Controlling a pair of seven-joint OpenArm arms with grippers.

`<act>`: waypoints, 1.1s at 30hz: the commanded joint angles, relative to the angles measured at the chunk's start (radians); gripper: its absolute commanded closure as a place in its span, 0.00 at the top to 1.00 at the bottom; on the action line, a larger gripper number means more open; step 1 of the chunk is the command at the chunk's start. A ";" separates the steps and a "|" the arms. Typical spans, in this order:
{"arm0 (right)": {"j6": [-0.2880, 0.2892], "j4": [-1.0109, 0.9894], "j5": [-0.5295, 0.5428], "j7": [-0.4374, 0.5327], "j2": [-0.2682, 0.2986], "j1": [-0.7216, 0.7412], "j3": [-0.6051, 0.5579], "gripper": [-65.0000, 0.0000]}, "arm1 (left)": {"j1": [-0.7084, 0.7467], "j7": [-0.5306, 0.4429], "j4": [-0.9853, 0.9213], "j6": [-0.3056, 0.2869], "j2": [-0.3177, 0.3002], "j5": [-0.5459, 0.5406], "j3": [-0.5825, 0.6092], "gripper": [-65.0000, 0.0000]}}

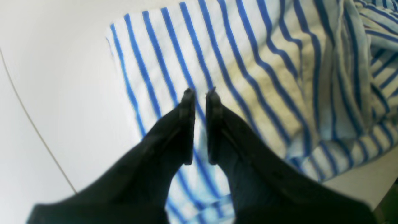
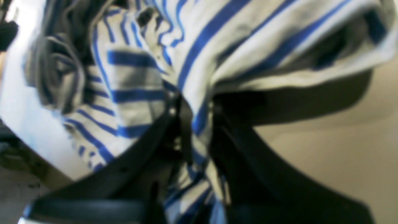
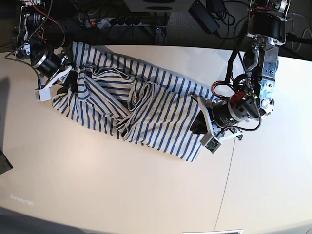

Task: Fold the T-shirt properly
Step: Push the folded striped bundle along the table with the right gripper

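The white T-shirt with blue stripes (image 3: pixel 146 112) lies crumpled in a long band across the far half of the table (image 3: pixel 97 190). My right gripper (image 3: pixel 73 84) is at its left end. In the right wrist view the gripper (image 2: pixel 194 102) is shut on a bunched fold of the T-shirt (image 2: pixel 124 77) and holds it off the table. My left gripper (image 3: pixel 196 126) is over the shirt's right end. In the left wrist view the gripper (image 1: pixel 200 91) has its jaws almost together, well above flat cloth (image 1: pixel 248 46), with nothing gripped between them.
A power strip (image 3: pixel 117 21) and cables lie beyond the table's back edge. A seam (image 3: pixel 226 165) runs down the table on the right. A dark object (image 3: pixel 4 163) pokes in at the left edge. The left arm's body (image 3: pixel 243 105) stands beside the shirt's right end.
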 commanded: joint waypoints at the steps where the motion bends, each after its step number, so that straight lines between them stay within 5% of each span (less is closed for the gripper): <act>1: 0.043 -0.001 -0.060 -0.021 0.044 0.011 0.013 0.00 | -0.016 -0.014 0.019 0.009 -0.011 -0.011 -0.003 0.11; 8: 0.043 -0.073 -0.096 -0.015 0.175 0.132 0.013 0.00 | -0.016 -0.011 0.019 0.010 -0.030 -0.031 -0.003 0.11; 18: 0.045 -0.426 -0.158 0.030 0.246 0.449 -0.019 0.00 | 0.003 0.012 0.019 0.011 -0.029 -0.048 -0.003 0.11; 33: 0.040 -0.514 -0.423 0.181 0.234 0.724 -0.505 0.00 | 0.114 0.013 0.019 0.010 -0.019 -0.102 -0.003 0.11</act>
